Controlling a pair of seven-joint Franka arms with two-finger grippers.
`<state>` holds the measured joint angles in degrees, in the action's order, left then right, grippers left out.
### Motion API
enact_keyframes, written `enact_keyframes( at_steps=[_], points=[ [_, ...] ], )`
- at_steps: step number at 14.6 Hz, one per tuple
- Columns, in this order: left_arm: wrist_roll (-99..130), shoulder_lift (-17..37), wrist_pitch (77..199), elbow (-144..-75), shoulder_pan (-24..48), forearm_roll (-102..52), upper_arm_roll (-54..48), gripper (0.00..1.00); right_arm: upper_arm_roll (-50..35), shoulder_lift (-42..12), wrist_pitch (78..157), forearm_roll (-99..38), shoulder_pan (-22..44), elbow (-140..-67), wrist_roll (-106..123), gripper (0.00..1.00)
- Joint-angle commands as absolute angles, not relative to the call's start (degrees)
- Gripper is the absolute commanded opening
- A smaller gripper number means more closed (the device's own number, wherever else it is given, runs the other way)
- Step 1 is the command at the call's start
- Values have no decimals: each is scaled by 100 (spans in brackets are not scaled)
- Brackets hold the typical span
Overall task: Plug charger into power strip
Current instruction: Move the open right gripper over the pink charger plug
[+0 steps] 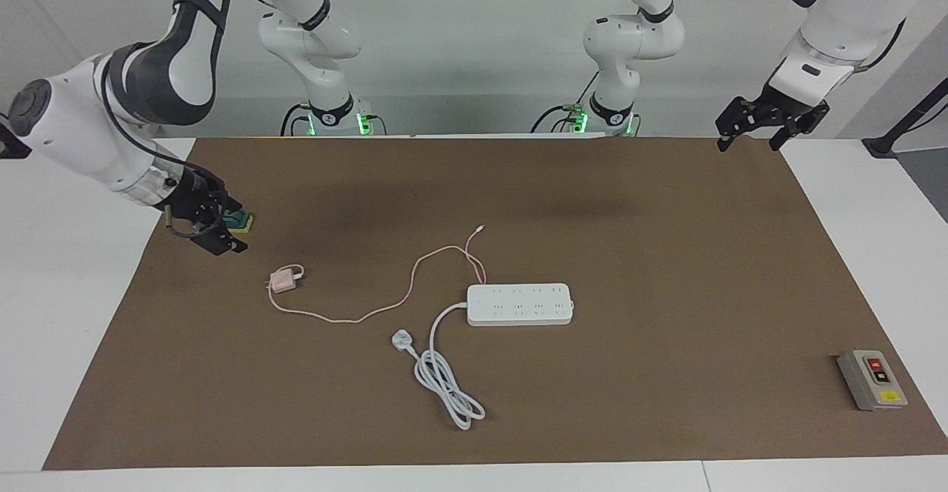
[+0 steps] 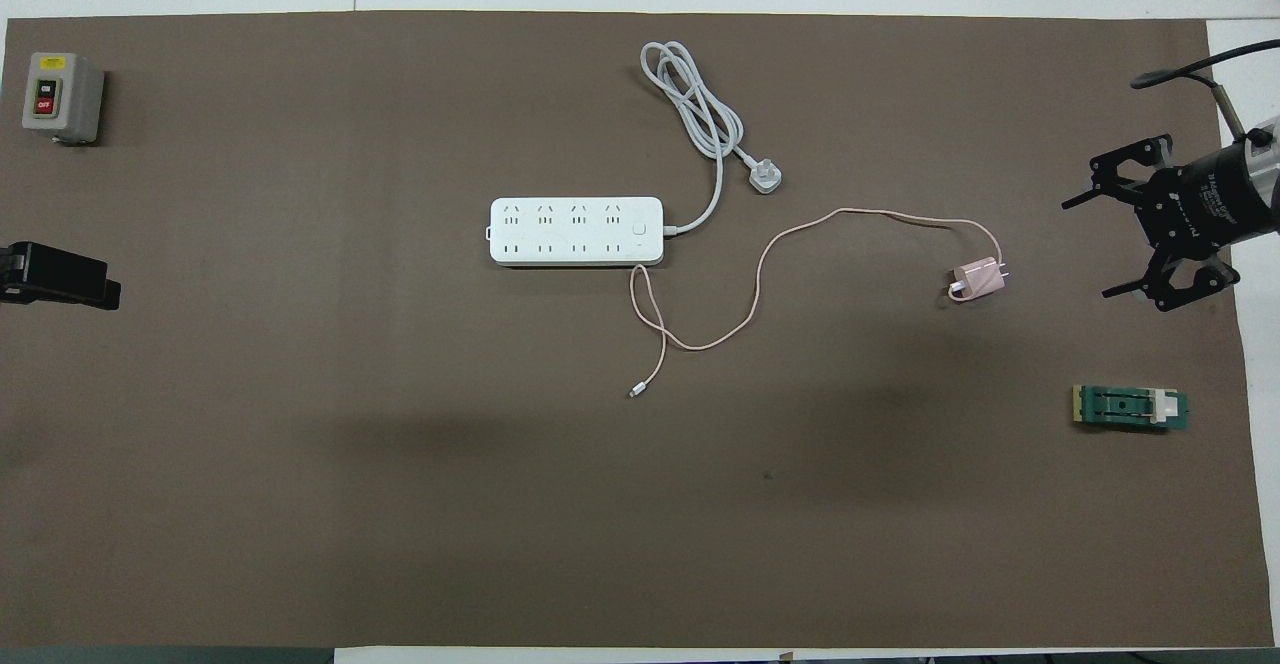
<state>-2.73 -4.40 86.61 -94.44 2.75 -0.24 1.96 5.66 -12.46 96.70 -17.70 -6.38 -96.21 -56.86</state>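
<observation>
The pale-pink charger [image 1: 283, 279] [image 2: 978, 277] lies on the brown mat toward the right arm's end of the table. Its thin pink cable [image 1: 385, 308] [image 2: 760, 264] loops to the white power strip [image 1: 521, 304] [image 2: 576, 230] at mid-table and ends in a tiny connector [image 1: 481, 228] [image 2: 635, 392]. My right gripper [image 1: 233, 225] [image 2: 1090, 244] is open and empty, in the air over the mat's edge, apart from the charger. My left gripper [image 1: 748, 144] [image 2: 60, 279] is open and waits raised over the mat's edge at the left arm's end.
The strip's thick white cord [image 1: 444, 381] [image 2: 700, 104] coils to a white three-pin plug [image 1: 402, 341] [image 2: 765, 180]. A green block [image 1: 243, 219] [image 2: 1131, 408] lies near the right gripper. A grey button box [image 1: 872, 379] [image 2: 62, 96] sits at the left arm's end.
</observation>
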Motion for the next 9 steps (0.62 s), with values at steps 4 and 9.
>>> enact_keyframes(
  at_steps=[4,9],
  points=[
    [-272,-589,8640,-9589,308,-79,237,100,536,-1897,10028,-2513,-984,-9624,-5757,100],
    [-272,-589,8631,-9589,308,-79,229,100,536,-2205,9756,-2644,-1186,-9659,-4924,100]
  ],
)
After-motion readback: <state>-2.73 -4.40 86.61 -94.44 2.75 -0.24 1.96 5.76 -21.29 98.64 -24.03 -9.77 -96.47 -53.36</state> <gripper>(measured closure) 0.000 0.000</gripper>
